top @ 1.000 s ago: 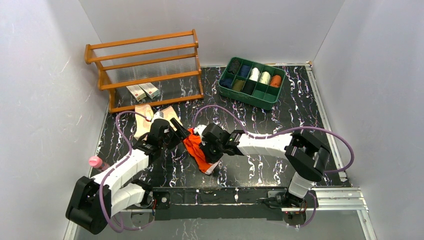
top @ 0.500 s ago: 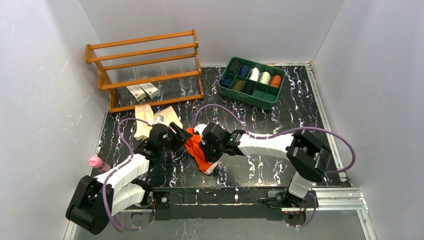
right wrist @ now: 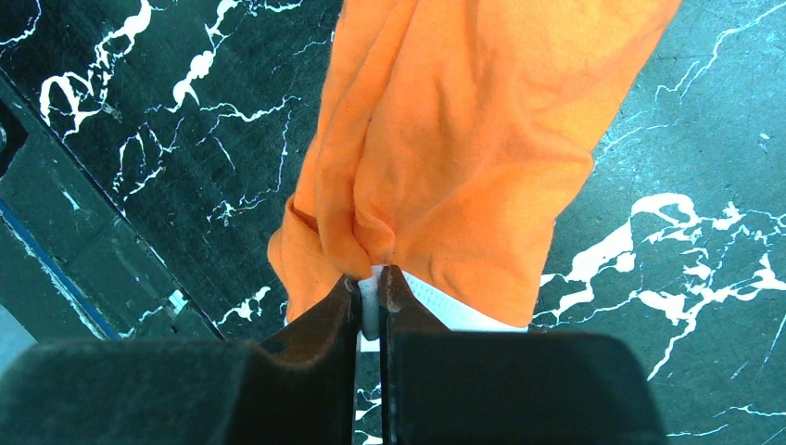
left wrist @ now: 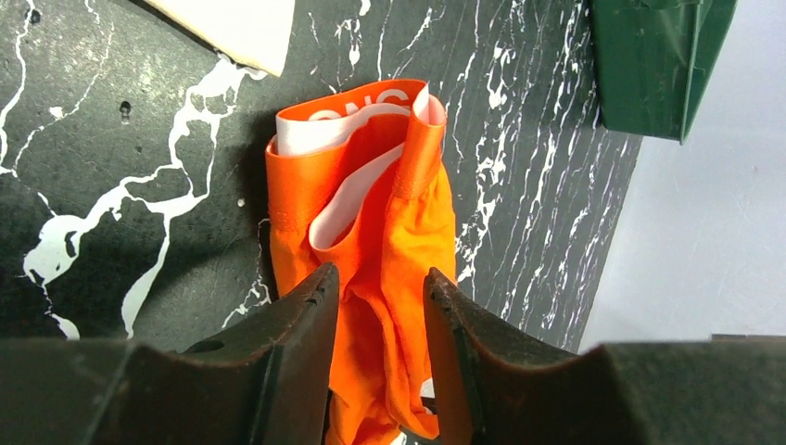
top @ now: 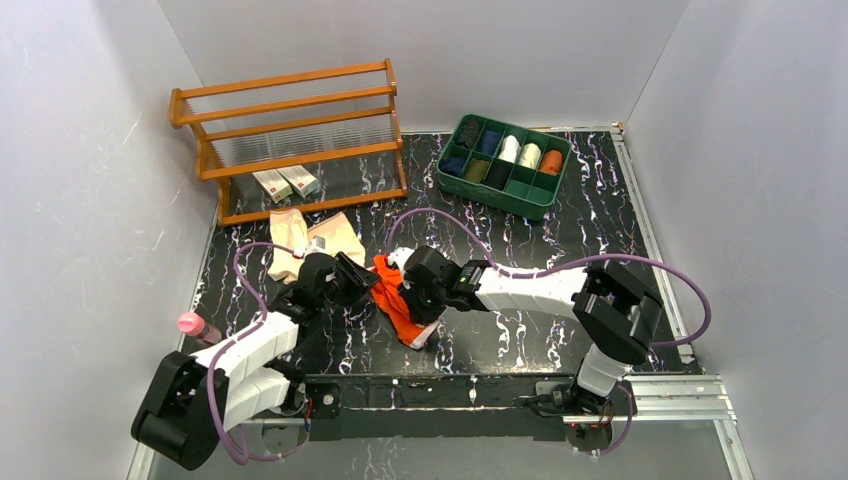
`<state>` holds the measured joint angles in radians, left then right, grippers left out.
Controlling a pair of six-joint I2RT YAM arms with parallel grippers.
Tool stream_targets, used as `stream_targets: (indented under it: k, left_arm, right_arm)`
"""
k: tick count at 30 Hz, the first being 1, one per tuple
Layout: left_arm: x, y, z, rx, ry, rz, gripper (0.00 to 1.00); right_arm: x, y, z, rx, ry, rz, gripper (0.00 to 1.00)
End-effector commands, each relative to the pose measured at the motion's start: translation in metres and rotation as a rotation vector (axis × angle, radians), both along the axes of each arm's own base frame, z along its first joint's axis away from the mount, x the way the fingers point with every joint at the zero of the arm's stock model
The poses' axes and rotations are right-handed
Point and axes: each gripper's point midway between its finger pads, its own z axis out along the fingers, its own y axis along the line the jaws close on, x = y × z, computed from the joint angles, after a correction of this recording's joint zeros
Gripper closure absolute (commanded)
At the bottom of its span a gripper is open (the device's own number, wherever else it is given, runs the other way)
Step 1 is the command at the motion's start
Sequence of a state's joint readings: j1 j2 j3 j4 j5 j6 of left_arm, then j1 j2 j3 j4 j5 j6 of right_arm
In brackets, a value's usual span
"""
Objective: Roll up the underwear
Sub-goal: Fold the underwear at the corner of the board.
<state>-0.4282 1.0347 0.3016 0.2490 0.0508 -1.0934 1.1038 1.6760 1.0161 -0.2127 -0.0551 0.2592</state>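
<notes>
The bright orange underwear point(top: 393, 297) with white trim lies crumpled on the black marbled table between my two grippers. My left gripper point(top: 357, 277) is open at its left end. In the left wrist view its jaws point(left wrist: 382, 289) straddle the orange cloth point(left wrist: 371, 213) without closing on it. My right gripper point(top: 408, 293) is shut on the garment's white trim, as the right wrist view point(right wrist: 371, 284) shows, with orange cloth point(right wrist: 463, 139) bunched ahead. The pale tan underwear point(top: 305, 243) lies flat behind the left gripper, untouched.
A wooden rack point(top: 290, 140) stands at the back left with two small boxes point(top: 285, 183) under it. A green tray point(top: 459, 183) at the back holds several coloured rolls. A pink bottle point(top: 193, 324) lies by the left arm. Purple cables arc over the table.
My left gripper has dipped slightly, still at the orange underwear's left end. The right gripper has kept its hold nearly still.
</notes>
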Motion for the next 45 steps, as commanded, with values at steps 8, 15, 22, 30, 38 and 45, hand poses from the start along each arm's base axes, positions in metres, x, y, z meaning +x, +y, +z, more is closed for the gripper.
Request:
stream_targets:
  k: [8, 15, 22, 30, 38, 45]
  left_arm:
    - [0.004, 0.013, -0.017, 0.044, 0.024, 0.07, 0.67]
    - [0.006, 0.012, -0.024, 0.04, 0.038, 0.079, 0.72]
    - [0.005, 0.013, -0.031, 0.047, 0.056, 0.082, 0.73]
    - [0.013, 0.005, -0.022, -0.001, 0.009, 0.073, 0.73]
    - [0.013, 0.005, -0.027, 0.008, 0.025, 0.07, 0.81]
    - [0.015, -0.002, -0.018, -0.002, 0.005, 0.029, 0.96]
  right_arm:
    - [0.001, 0.002, 0.013, 0.047, -0.023, -0.01, 0.85]
    - [0.0, 0.002, 0.013, 0.047, -0.02, -0.009, 0.85]
    - [0.0, 0.002, 0.012, 0.047, -0.02, -0.011, 0.85]
    - [-0.002, 0.002, 0.011, 0.05, -0.01, -0.008, 0.85]
    - [-0.003, 0.002, 0.01, 0.054, -0.003, -0.005, 0.85]
    - [-0.004, 0.001, 0.01, 0.051, -0.001, -0.003, 0.85]
